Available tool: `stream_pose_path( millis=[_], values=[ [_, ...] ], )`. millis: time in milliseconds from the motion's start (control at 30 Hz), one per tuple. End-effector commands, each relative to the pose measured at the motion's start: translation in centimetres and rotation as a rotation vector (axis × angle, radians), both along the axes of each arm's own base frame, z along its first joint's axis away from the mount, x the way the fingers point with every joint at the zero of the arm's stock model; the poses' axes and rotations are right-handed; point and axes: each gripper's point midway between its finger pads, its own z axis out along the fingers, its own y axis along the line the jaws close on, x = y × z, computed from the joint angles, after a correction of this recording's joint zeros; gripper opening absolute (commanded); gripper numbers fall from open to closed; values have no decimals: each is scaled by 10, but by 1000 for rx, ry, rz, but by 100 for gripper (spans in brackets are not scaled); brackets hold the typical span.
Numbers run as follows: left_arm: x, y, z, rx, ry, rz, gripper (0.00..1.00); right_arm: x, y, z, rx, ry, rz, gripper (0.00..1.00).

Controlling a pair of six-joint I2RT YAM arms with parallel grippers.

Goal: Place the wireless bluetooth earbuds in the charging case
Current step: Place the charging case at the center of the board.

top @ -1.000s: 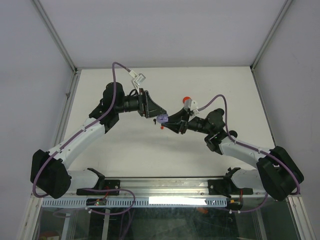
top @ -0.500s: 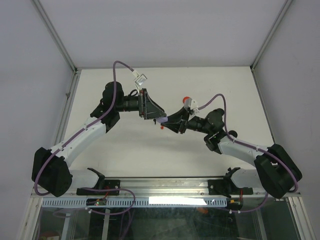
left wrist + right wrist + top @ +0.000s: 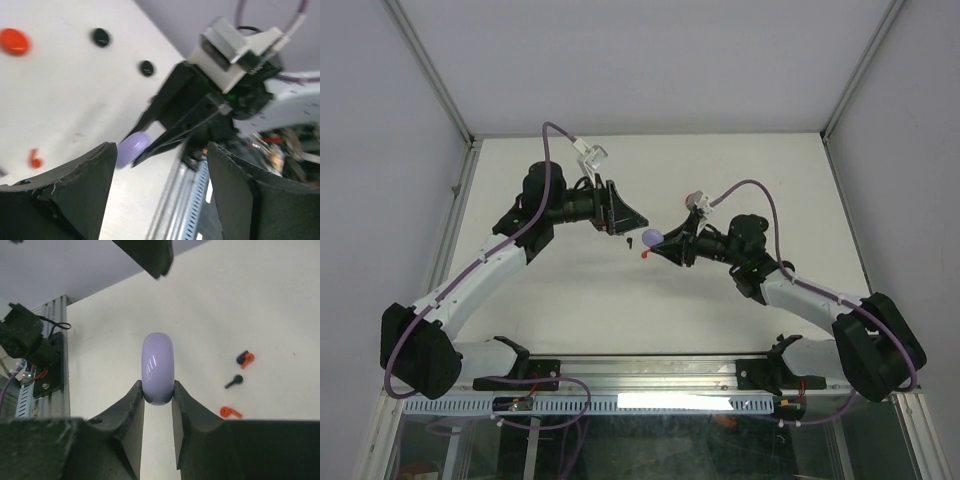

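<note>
Right claw (image 3: 158, 392) is clamped across the rim of the round lavender plastic charging case (image 3: 158, 365), holding it above the white table (image 3: 260, 300) toward the left claw (image 3: 156, 185), jaws apart and empty, probably for opening; tiny red and black stemmed earbuds (image 3: 233, 382) lie loose below.

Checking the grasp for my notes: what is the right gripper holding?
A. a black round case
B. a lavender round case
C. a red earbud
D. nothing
B: the right wrist view shows the right gripper shut on the lavender round case, which is pinched edge-on between its two fingers.
</note>
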Motion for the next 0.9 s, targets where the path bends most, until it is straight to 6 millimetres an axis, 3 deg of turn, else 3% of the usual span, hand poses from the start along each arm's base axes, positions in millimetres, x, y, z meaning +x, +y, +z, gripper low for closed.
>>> stream_pose_path(
  millis=[0, 167, 433, 633, 867],
  values=[
    [51, 43, -12, 199, -62, 336, 76, 28, -23, -4, -73, 124, -181, 0],
    [78, 89, -35, 390, -75, 567, 83, 54, -67, -35, -155, 307, -430, 0],
    [96, 156, -46, 578, -150, 861, 99, 90, -151, -83, -138, 611, -791, 0],
    [96, 176, -58, 620, -176, 942, 99, 111, -203, -113, -81, 771, -998, 0],
    [95, 180, -60, 587, -166, 923, 99, 132, -238, -137, -73, 865, -1122, 5]
  ],
)
